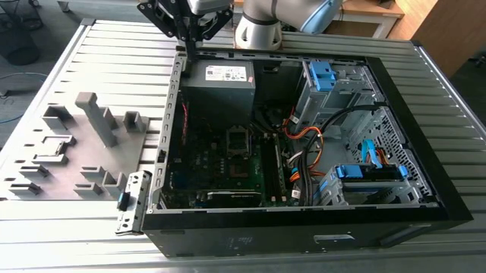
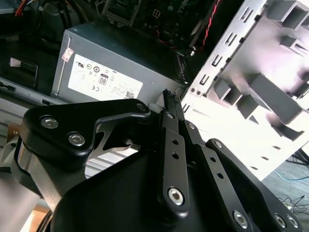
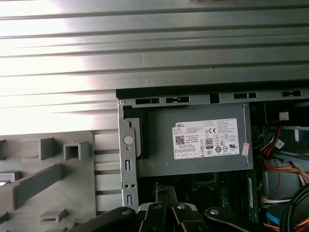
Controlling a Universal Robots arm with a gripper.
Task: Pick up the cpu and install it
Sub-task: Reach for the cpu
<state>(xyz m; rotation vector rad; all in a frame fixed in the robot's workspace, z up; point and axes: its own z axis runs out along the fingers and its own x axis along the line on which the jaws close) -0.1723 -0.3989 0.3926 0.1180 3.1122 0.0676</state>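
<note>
Black tool clenched shut, hovering over the case corner beside the grey power supply, near the fixture on the worktop.

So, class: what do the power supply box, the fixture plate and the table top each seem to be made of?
Power supply box: probably sheet steel, matte grey, folded edges, stuck-on label. Fixture plate: likely plastic, uniform dull grey, chunky moulded blocks. Table top: seemingly aluminium, ribbed slats throwing bright glare.
</note>
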